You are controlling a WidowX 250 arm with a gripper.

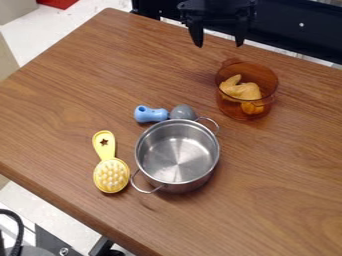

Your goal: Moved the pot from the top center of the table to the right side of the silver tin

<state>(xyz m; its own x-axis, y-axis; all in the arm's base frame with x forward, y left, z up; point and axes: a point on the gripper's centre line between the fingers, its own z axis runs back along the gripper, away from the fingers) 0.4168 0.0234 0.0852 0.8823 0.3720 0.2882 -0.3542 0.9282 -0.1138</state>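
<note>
Above the tabletop's (280, 165) far edge, the gripper (218, 42) hangs with its two fingers spread apart. The amber pot (230, 107), holding a toy chicken wing (242, 91), stands nearer that edge than the silver tin (177, 156), beyond it and to its right. A blue-handled grey utensil (152, 114) lies just behind the tin, and a yellow brush (111, 175) lies to its left.

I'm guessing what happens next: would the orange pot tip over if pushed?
The orange pot probably won't tip easily: it stands upright and looks wide. The food inside may slide, since nothing seems to hold it.
</note>
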